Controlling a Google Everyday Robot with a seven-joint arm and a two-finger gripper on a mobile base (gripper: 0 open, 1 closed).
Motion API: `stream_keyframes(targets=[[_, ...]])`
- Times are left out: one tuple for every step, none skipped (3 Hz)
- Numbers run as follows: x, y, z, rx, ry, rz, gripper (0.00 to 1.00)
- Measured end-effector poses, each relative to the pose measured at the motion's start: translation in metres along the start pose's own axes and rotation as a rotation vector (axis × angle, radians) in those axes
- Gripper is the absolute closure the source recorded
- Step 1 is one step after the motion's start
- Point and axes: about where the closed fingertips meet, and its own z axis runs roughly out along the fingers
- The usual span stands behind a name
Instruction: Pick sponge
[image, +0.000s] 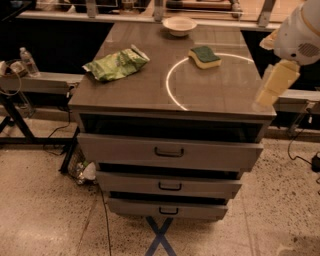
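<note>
The sponge (205, 56), dark green on top with a yellow foam layer below, lies flat on the wooden cabinet top (150, 90) at the back right, inside a bright ring of light. My gripper (276, 84), a cream-coloured piece hanging below the white arm housing (300, 35), hovers at the cabinet's right edge. It is to the right of the sponge and nearer the front, apart from it, and holds nothing that I can see.
A light-green snack bag (116, 64) lies on the left of the cabinet top. A cream bowl (179, 25) stands at the back centre. Three drawers (169, 152) stand partly pulled out below. A side table with a bottle (29, 61) and cables is at the left.
</note>
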Motion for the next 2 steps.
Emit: stream_keyframes(targets=[[-0.0129,-0.076,0.0535,0.093,-0.09,0.035,0.0],[-0.013,-0.0751,0.0533,0.09,-0.089,0.034,0.0]])
